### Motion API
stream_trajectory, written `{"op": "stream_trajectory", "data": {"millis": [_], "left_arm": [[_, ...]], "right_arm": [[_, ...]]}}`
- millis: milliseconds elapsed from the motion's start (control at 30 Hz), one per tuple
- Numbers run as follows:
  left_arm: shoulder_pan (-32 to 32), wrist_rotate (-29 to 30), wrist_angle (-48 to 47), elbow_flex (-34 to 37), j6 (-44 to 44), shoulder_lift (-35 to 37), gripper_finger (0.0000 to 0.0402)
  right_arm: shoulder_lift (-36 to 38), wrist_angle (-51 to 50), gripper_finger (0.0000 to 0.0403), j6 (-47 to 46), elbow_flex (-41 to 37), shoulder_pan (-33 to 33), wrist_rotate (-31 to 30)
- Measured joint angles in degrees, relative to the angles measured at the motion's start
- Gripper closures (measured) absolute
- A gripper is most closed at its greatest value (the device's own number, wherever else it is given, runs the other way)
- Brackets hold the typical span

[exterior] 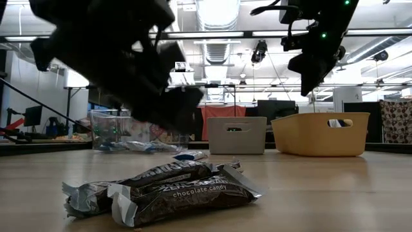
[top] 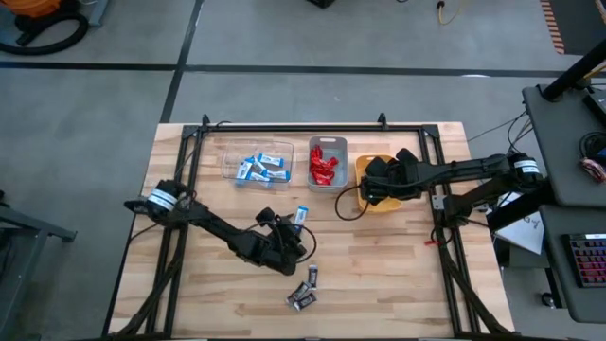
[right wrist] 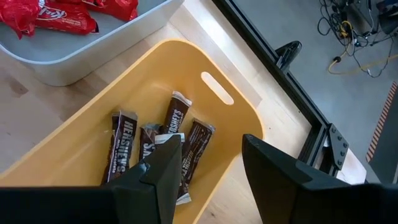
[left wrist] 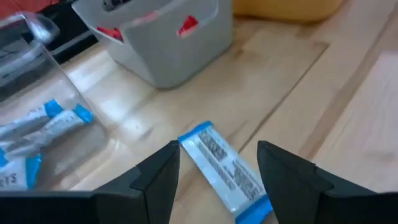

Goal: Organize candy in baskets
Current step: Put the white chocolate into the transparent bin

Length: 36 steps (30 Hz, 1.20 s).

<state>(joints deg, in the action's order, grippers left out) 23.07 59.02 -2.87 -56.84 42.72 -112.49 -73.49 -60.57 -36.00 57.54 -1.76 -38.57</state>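
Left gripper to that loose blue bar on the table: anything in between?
Nothing visible. The left gripper is open with the blue-and-white bar lying flat on the table between its fingers. The clear bin and grey bin sit beyond it, apart from the bar.

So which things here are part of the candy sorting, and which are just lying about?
Job:
- left gripper, open over blue-and-white bar
- right gripper, open over yellow basket
- clear basket, grey basket
- three brown bars on the table

Lying about:
- orange hose, cables on the floor
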Motion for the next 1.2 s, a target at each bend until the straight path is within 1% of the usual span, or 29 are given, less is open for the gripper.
{"op": "stream_trajectory", "data": {"millis": [167,300,500,600,867,1033,1200], "left_arm": [[0.0,0.0,0.9,0.0,0.0,-2.5,0.0203],[-0.4,-0.1,1.8,0.0,0.0,-2.7,0.0203],[-1.9,-6.2,6.7,0.0,0.1,-2.7,0.0203],[-2.6,-6.4,6.6,0.0,1.9,-2.7,0.0203],[-4.6,-6.5,4.8,0.0,3.3,-2.7,0.0203],[-4.7,-7.9,4.3,0.3,3.4,-2.7,0.0207],[-4.7,-9.2,4.7,1.8,6.4,-2.6,0.0212]], "right_arm": [[0.0,0.0,0.0241,0.0,0.0,0.1,0.0],[0.0,0.0,0.0241,0.0,0.0,0.4,0.0],[0.0,0.2,0.0241,0.0,0.0,0.4,0.0],[0.0,0.3,0.0241,0.0,0.0,0.4,0.4],[0.0,1.0,0.0241,0.0,0.0,0.4,2.9],[0.0,1.2,0.0241,0.0,0.0,0.4,3.0],[0.0,1.3,0.0241,0.0,0.0,0.4,3.0]]}}
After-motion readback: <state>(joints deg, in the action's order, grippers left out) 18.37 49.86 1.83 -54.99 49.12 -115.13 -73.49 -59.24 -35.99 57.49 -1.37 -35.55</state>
